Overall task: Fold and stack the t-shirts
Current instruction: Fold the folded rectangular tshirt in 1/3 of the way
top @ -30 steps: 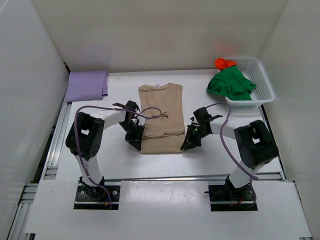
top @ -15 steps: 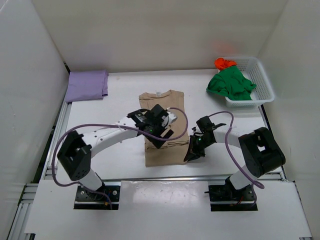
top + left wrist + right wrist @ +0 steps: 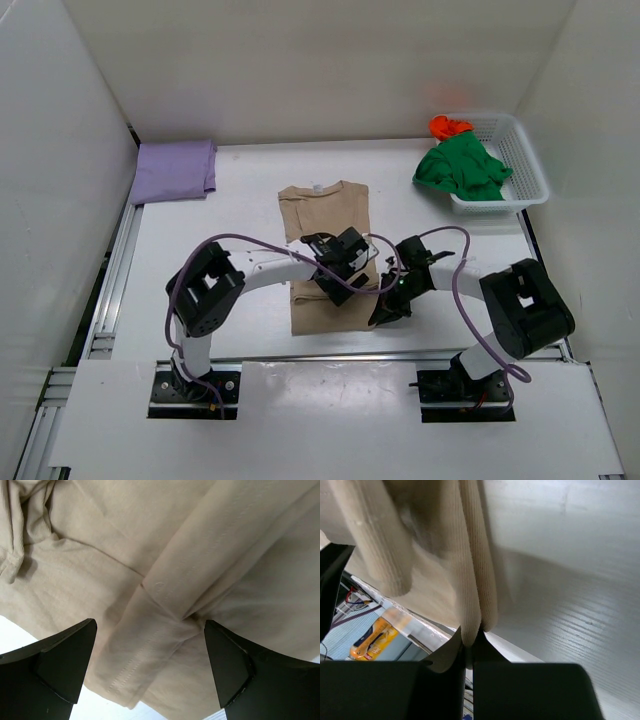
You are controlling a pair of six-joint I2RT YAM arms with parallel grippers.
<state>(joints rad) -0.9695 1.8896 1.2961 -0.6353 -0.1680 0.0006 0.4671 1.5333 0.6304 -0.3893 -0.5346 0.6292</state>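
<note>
The beige t-shirt [image 3: 322, 208] lies flat mid-table, its lower part folded over itself. My left gripper [image 3: 343, 272] hovers just above that lower part, open, with nothing between its fingers [image 3: 59, 666]; below it show a folded sleeve and hem of the beige t-shirt [image 3: 165, 570]. My right gripper [image 3: 386, 306] is at the shirt's lower right edge, shut on a pinched fold of the beige t-shirt [image 3: 470, 595]. The lilac t-shirt [image 3: 175, 170] lies folded at the far left. The green t-shirt [image 3: 458, 170] and the orange-red t-shirt [image 3: 448, 126] hang bunched over the basket.
A white mesh basket [image 3: 522, 158] stands at the far right corner. White walls close in the table on three sides. A metal rail [image 3: 112, 290] runs along the left edge, and another along the near edge in front of the arm bases.
My left gripper swung rightward across the beige t-shirt's lower part and opened, letting the cloth go. The right gripper stayed shut on the shirt's edge and shifted slightly nearer.
</note>
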